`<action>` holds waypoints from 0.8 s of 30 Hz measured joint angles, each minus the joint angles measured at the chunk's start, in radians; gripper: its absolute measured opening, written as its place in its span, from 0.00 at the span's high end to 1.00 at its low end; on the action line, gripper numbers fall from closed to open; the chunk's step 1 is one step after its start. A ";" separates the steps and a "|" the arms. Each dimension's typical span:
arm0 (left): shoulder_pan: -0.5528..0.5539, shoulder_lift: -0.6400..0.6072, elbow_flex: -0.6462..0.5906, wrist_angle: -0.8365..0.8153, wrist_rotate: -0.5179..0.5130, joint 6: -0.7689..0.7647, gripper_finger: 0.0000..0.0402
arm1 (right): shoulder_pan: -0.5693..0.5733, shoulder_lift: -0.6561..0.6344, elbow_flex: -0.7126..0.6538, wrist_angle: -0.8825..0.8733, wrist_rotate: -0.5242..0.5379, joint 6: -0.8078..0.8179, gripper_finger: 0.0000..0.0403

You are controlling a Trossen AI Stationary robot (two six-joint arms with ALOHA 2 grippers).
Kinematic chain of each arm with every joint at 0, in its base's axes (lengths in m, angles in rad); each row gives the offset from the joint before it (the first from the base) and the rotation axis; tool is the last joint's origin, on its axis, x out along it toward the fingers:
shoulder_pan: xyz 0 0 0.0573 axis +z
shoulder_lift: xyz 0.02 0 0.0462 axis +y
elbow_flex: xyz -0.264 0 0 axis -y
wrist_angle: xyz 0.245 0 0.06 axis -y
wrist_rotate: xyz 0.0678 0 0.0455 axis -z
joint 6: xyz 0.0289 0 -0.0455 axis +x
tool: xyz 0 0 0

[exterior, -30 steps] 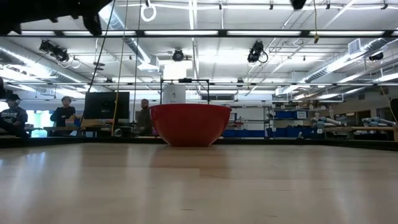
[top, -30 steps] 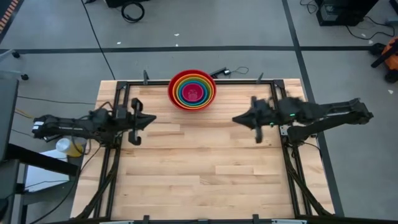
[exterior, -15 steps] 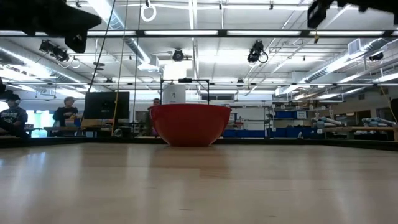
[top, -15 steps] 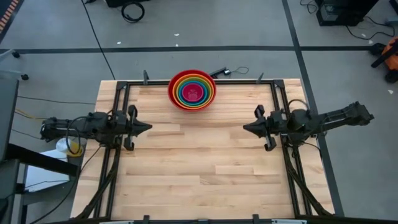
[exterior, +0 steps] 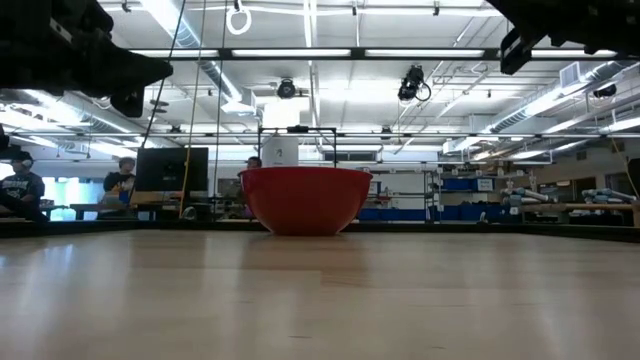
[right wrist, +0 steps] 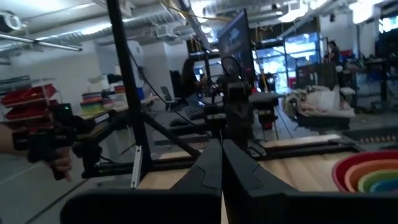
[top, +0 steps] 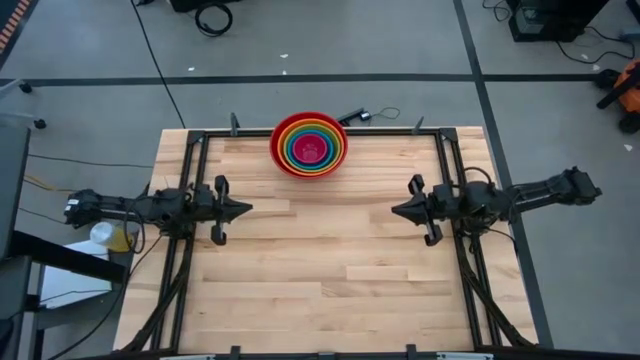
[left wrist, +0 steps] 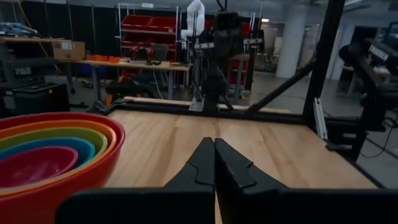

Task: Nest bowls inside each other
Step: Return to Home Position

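Observation:
The bowls sit nested in one stack at the table's far middle: the red bowl [top: 309, 143] outermost, then orange, yellow, green, blue, and the pink bowl [top: 311, 151] innermost. The stack rests on its base on the wood [exterior: 304, 201]; it also shows in the left wrist view [left wrist: 53, 160] and the right wrist view [right wrist: 367, 172]. My left gripper [top: 246, 209] is shut at the table's left side, pointing level toward the right. My right gripper [top: 395, 209] is shut at the right side, pointing toward the left. Neither touches anything.
A black metal frame [top: 320, 132] runs along the table's far edge and down both sides. The wooden table top [top: 320, 270] lies bare between and in front of the arms. People sit in the room beyond the table [exterior: 20, 190].
Both arms have drawn back toward their own sides of the table and sunk lower, the left one more; the right gripper has tipped up toward level. The bowl stack has stayed where it was.

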State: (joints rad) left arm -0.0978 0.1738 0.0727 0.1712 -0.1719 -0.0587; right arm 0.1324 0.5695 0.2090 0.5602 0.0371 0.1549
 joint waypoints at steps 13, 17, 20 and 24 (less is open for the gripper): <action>0.000 -0.001 0.000 -0.078 -0.003 0.025 1.00 | -0.062 -0.122 -0.150 0.013 -0.029 0.077 0.99; 0.000 -0.001 0.000 -0.090 -0.003 0.028 1.00 | -0.081 -0.141 -0.180 0.015 -0.037 0.081 0.99; 0.000 -0.001 0.000 -0.101 -0.003 0.025 1.00 | -0.097 -0.156 -0.203 0.009 -0.038 0.093 0.99; 0.008 -0.001 0.000 -0.100 -0.003 0.024 1.00 | -0.123 -0.160 -0.203 0.004 -0.061 0.104 0.99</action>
State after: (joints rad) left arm -0.0903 0.1730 0.0727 0.0714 -0.1749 -0.0351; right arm 0.0096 0.4095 0.0059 0.5638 -0.0237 0.2592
